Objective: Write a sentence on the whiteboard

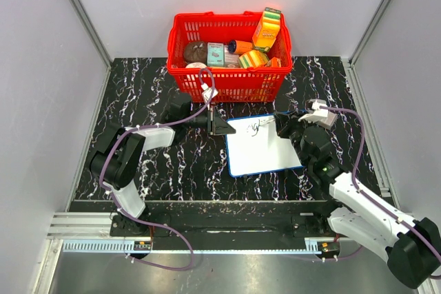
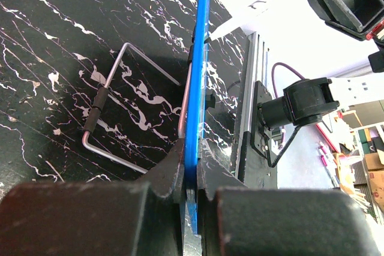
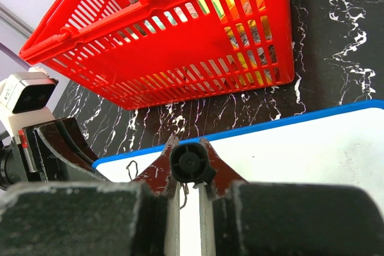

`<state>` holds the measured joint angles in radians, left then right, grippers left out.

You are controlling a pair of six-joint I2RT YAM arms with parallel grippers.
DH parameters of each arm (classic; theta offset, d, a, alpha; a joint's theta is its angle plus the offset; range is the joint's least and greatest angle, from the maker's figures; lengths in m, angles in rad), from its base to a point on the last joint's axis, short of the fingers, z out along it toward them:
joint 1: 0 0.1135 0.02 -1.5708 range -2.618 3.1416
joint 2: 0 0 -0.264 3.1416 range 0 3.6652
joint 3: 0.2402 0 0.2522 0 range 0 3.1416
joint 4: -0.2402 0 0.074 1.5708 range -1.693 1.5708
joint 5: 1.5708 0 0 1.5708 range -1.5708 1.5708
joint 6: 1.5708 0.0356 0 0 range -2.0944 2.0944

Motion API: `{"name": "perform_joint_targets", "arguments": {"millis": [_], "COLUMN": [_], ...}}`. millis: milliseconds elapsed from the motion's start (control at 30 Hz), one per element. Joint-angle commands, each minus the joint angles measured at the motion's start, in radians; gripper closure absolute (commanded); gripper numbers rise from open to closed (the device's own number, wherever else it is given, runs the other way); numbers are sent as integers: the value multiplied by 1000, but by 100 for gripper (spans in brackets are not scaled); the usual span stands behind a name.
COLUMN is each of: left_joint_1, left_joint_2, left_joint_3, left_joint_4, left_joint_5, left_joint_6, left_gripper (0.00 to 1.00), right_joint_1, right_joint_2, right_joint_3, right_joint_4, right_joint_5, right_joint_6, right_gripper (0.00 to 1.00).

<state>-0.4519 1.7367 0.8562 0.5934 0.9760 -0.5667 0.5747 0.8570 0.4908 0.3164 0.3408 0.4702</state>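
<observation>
The whiteboard [image 1: 269, 151] is propped up at a tilt on the black marble table, white with a blue rim. My left gripper [image 1: 225, 129] is shut on its left edge; in the left wrist view the blue rim [image 2: 197, 88] runs straight between the closed jaws of that gripper [image 2: 192, 149]. My right gripper [image 1: 282, 124] hangs over the board's upper part, shut on a marker [image 2: 264, 7] whose black end cap [image 3: 191, 163] sits between the jaws of the right gripper [image 3: 188, 145]. The sentence [image 1: 253, 129] is only a few black strokes near the top left corner, and its letters [image 3: 131, 169] cannot be read.
A red basket [image 1: 231, 82] holding several grocery packages stands just behind the board. A bent wire stand [image 2: 114, 118] stands on the table behind the board. Grey walls with metal rails close the table in on three sides.
</observation>
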Motion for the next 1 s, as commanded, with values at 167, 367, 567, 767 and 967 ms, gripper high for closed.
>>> {"name": "perform_joint_targets", "arguments": {"millis": [167,367,567,767,967], "left_joint_1": [-4,-5,-4,-4,-4], "left_joint_2": [4,4,4,4,4], "left_joint_3": [24,24,24,24,24], "left_joint_4": [22,20,20,19,19], "left_joint_5": [-20,-20,-20,-20,-22], "left_joint_6": [102,102,103,102,103], "left_gripper": [100,100,100,100,100], "right_joint_1": [-6,-6,-6,-6,-6], "right_joint_2": [2,-26,-36,-38,-42], "right_joint_3": [57,28,9,-11,-34], "right_joint_4": [9,-11,-25,-36,-46], "right_joint_5": [52,44,33,20,12], "right_joint_6": [-33,-21,-15,1,18], "right_gripper": [100,100,100,100,100]}}
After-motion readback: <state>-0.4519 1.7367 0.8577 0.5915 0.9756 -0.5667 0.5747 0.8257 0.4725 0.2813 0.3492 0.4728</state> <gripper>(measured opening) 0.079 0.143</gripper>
